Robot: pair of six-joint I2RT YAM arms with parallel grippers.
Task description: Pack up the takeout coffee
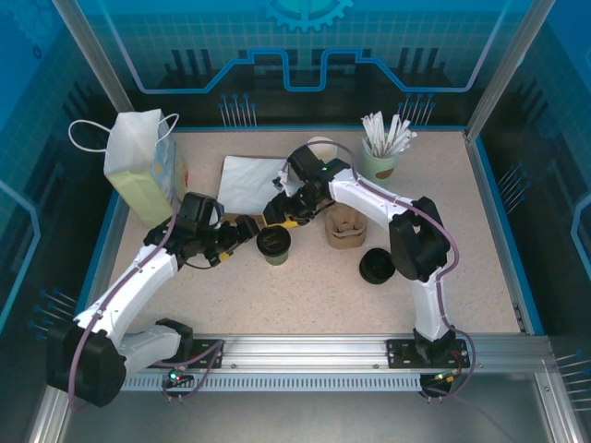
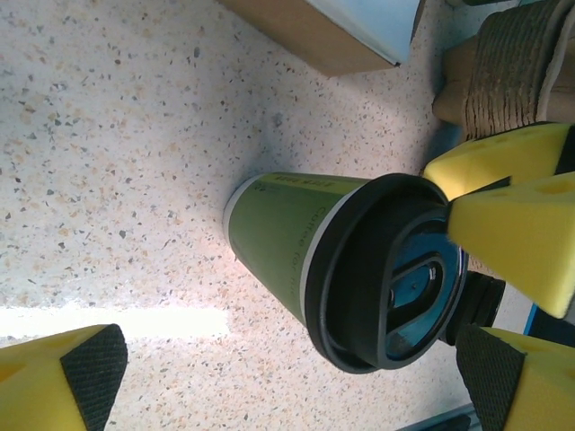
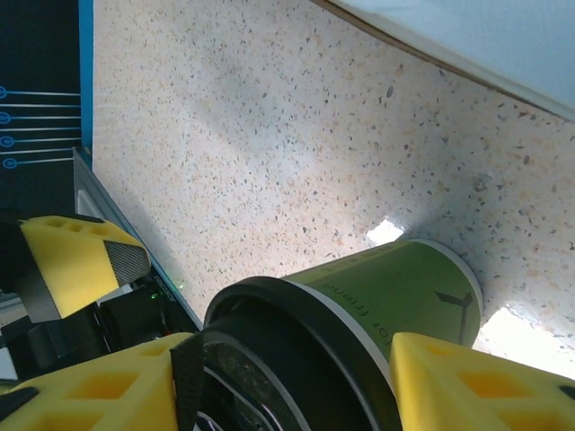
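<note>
Right gripper (image 3: 296, 368) flanking takeout coffee (image 3: 395, 287) lid, left gripper (image 2: 287, 368) spread wide beside it

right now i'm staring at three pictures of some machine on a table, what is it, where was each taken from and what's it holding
It is a robot: two white arms bolted at the table's near edge, each ending in a yellow two-finger gripper. One picture looks down from above; the other two come from a camera on each wrist. On the speckled table stand an olive-green paper cup with a black lid, a brown pulp cup carrier, a loose black lid, a mint-green cup of white-wrapped sticks, a white sheet and a white-and-green paper bag. The left gripper is open, its fingers wide of the cup. The right gripper's fingers flank the lid; whether they squeeze it is unclear.
</note>
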